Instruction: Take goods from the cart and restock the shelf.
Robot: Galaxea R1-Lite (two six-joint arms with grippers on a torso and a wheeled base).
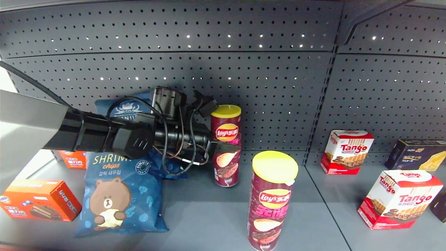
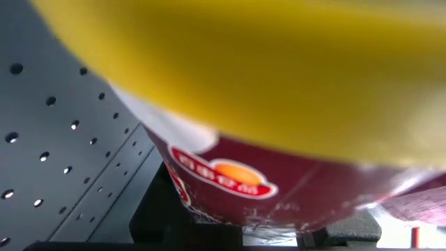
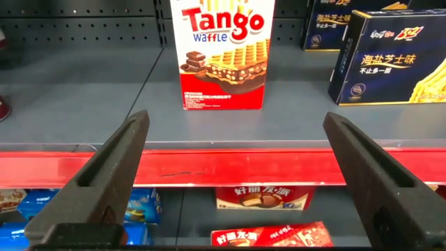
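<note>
Since the chip can is a light, stiff cardboard tube with a slick wrap and a wall that would dent, I'd hold it gently around the middle. My left gripper is clamped on it just there. The can looks to stand upright on the shelf, close to the pegboard back and behind a second can. The head view gives me that grasp, and the left wrist view adds the yellow lid close up. The right wrist view shows my right gripper spread open and empty, facing a waffle box.
</note>
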